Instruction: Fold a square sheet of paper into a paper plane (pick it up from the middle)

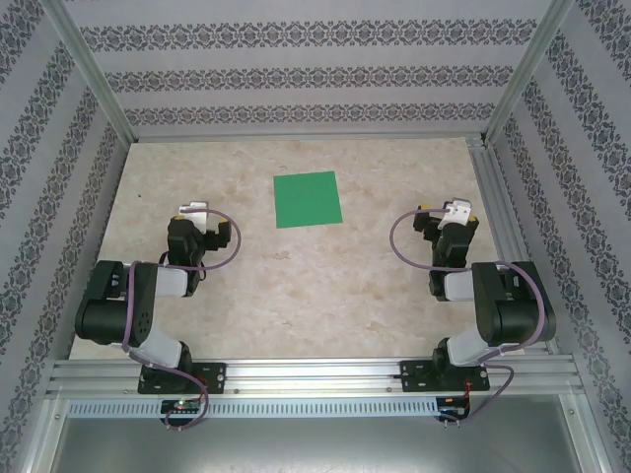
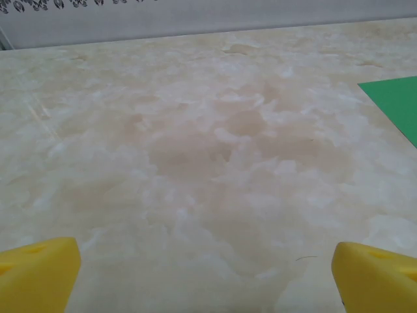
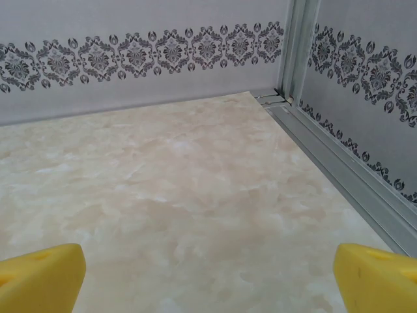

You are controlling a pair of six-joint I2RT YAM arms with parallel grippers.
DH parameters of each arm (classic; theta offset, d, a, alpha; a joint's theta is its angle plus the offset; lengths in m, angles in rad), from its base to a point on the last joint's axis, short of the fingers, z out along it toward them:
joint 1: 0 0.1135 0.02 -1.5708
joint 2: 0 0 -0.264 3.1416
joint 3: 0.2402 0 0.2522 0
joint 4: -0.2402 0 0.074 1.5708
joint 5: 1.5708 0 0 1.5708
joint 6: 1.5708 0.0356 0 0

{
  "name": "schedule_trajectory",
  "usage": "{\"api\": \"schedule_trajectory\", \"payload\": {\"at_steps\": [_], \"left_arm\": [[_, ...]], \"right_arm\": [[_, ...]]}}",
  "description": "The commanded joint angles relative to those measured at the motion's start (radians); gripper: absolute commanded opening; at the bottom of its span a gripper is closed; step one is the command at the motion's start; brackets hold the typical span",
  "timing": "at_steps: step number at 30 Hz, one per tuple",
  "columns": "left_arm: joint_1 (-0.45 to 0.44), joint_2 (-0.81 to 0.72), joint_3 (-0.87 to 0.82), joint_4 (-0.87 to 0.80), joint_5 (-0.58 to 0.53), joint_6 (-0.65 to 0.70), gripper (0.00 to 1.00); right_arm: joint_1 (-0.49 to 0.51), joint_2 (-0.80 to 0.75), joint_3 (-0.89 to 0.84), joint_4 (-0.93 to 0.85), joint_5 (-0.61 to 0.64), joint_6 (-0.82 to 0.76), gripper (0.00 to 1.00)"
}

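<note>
While the sheet [image 1: 307, 200] is lying flat, the left gripper [image 2: 207, 277] is sitting at its nine o'clock, the right gripper [image 3: 208, 277] at three, both jaws gaping, empty.

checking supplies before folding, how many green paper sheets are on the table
1. The square sheet of paper lies flat on the table, toward its far edge, centred left to right. Its corner shows at the left wrist view's right edge. Another stacked underneath would be hidden.

We find open desk [image 1: 325, 286] on every side of the paper [image 1: 307, 200]; patterned walls [image 1: 296, 74] stand well behind it.
</note>
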Motion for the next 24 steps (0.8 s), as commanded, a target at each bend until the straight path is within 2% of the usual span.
{"api": "schedule_trajectory", "payload": {"at_steps": [1, 24], "left_arm": [[-0.008, 0.010, 0.018, 0.053, 0.017, 0.012, 1.00], [-0.007, 0.008, 0.018, 0.055, 0.017, 0.012, 1.00]], "right_arm": [[0.009, 0.004, 0.003, 0.037, 0.015, -0.017, 0.98], [0.009, 0.007, -0.012, 0.070, 0.010, -0.019, 0.98]]}}
